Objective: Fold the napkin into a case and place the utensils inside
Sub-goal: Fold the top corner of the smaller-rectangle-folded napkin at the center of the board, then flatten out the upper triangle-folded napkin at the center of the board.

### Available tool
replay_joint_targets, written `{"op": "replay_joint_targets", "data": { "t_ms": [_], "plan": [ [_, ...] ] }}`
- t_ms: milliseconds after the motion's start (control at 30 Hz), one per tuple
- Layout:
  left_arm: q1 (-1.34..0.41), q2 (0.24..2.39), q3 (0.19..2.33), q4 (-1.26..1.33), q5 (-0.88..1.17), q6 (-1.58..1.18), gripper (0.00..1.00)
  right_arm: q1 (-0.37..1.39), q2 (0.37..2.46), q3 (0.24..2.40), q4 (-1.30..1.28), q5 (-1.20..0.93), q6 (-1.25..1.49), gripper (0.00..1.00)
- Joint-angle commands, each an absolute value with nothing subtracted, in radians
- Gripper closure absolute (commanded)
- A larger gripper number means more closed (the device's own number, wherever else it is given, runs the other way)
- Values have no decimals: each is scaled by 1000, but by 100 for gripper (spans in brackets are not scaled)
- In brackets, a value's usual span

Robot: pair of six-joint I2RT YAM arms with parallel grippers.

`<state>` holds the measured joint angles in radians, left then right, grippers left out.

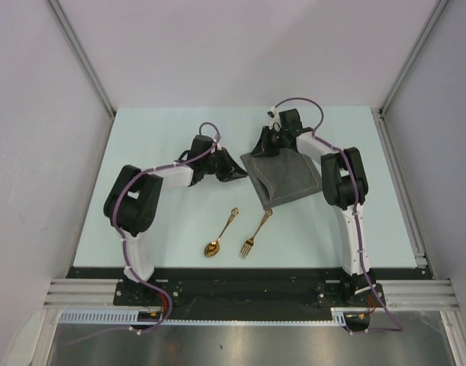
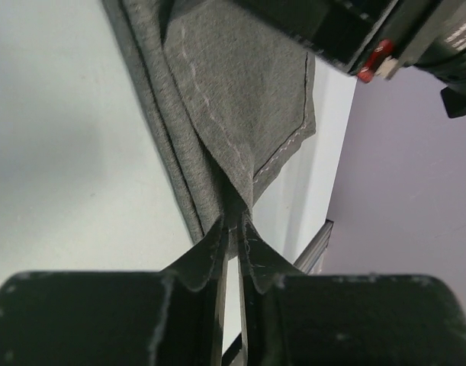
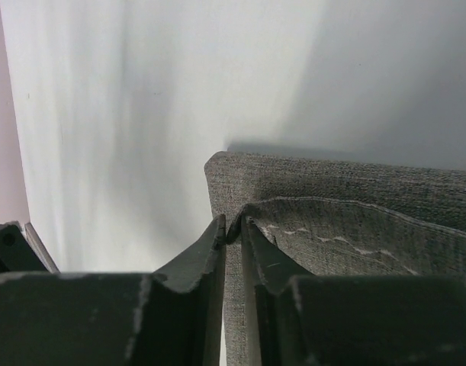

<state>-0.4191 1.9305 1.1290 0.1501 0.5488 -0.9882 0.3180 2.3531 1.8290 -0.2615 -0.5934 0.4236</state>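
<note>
The dark grey napkin lies folded in layers on the table's far middle, with white stitching showing along its hems. My left gripper is held above the table just beside the napkin's left edge; its jaws stand almost together with nothing between the tips. My right gripper is at the napkin's far left corner, its tips a slit apart with the raised upper hem caught between them. The gold spoon and gold fork lie side by side nearer the arms, untouched.
The pale table is boxed in by white walls with metal posts. Part of the right arm's black body with a red piece hangs close above the cloth in the left wrist view.
</note>
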Motion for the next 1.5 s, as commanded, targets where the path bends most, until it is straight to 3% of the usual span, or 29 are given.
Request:
{"op": "replay_joint_targets", "data": {
  "t_ms": [0, 67, 167, 333, 533, 867, 1033, 1267, 1467],
  "plan": [
    [-411, 1925, 1218, 164, 500, -908, 83, 331, 2358, 1893, -282, -627, 400, 80],
    [-411, 1936, 1258, 150, 462, -862, 78, 331, 2343, 1896, -290, -638, 397, 68],
    [-414, 1982, 1339, 102, 417, -792, 67, 325, 2319, 1901, -301, -650, 396, 58],
    [-417, 2087, 1507, -32, 353, -684, 59, 276, 2237, 1893, -308, -650, 429, 54],
    [-428, 2229, 1741, -234, 319, -577, 51, 173, 2117, 1741, -255, -617, 434, 54],
    [-440, 2292, 1782, -221, 305, -557, 59, 71, 2100, 1621, -199, -667, 439, 56],
    [-443, 2310, 1787, -189, 334, -589, 71, 72, 2111, 1601, -175, -672, 454, 57],
    [-443, 2341, 1815, -210, 330, -623, 70, 72, 2112, 1603, -170, -678, 457, 58],
    [-443, 2231, 1703, -123, 311, -630, 79, 69, 2114, 1598, -173, -683, 454, 58]
  ]
}}
